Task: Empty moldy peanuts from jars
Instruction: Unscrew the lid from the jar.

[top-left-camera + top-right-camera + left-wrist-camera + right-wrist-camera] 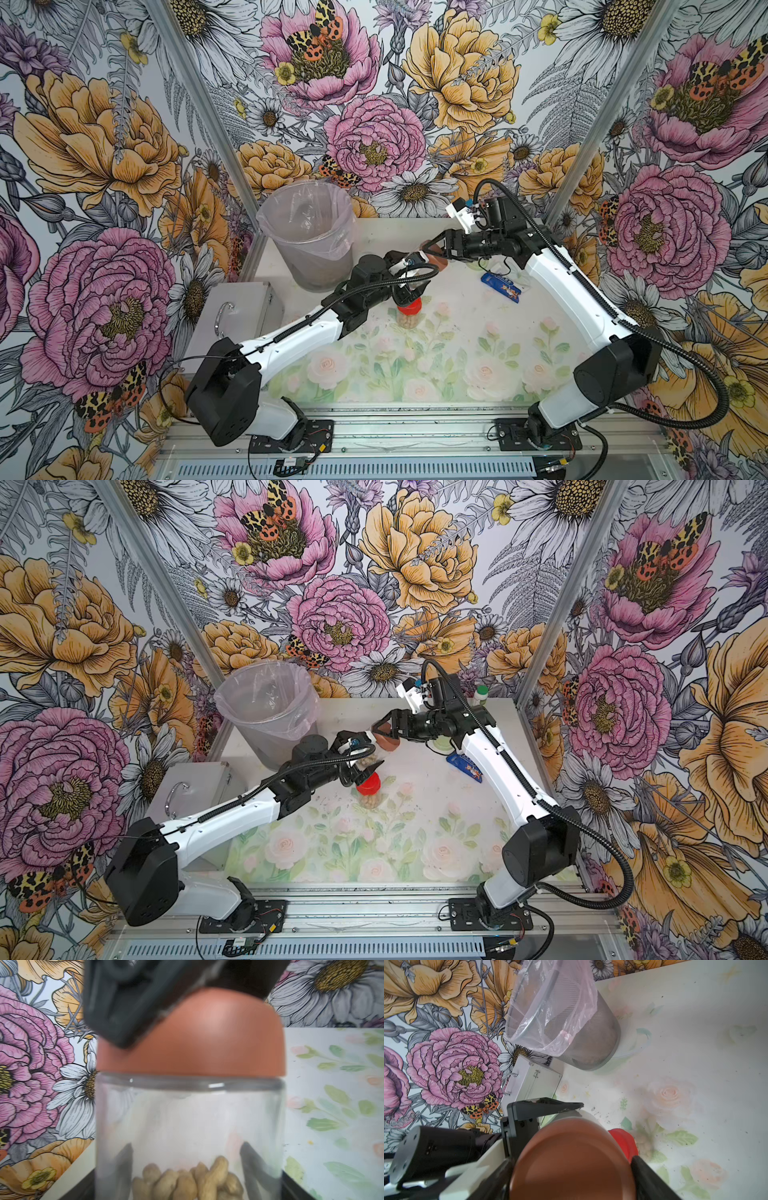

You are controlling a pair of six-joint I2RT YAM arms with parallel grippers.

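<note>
- Floral wallpaper (374, 137) closes in the cell on three sides, and a counter (415, 374) printed with pale roses carries everything.
- The brown-lidded jar (189, 1115) is in the air above the middle of the counter, tilted, with its brown lid (207, 1043) screwed on.
- A small heap of peanuts (187, 1182) lies at the end of that jar away from the lid; the rest of the clear body looks empty.
- My left end effector (188, 1157) is clenched on the jar's body, one finger showing through the clear wall on each side.
- My right end effector (572, 1160) clasps the brown lid, a dark finger pressed against each side of it.
- The red-lidded jar (409, 313) stands upright on the counter just beneath my left end effector, lid on, peanuts visible inside.
- Whether my left end effector touches the red lid, I cannot tell.
- A mesh waste bin (320, 249) with a thin plastic liner stands at the far left of the counter, near both jars.
- A metal case (232, 316) with a handle sits beside the bin, at the counter's left edge.
- A blue packet (500, 286) lies on the right part of the counter, by my right arm.
- A white bottle with a green cap (481, 695) stands at the back wall behind my right arm.
</note>
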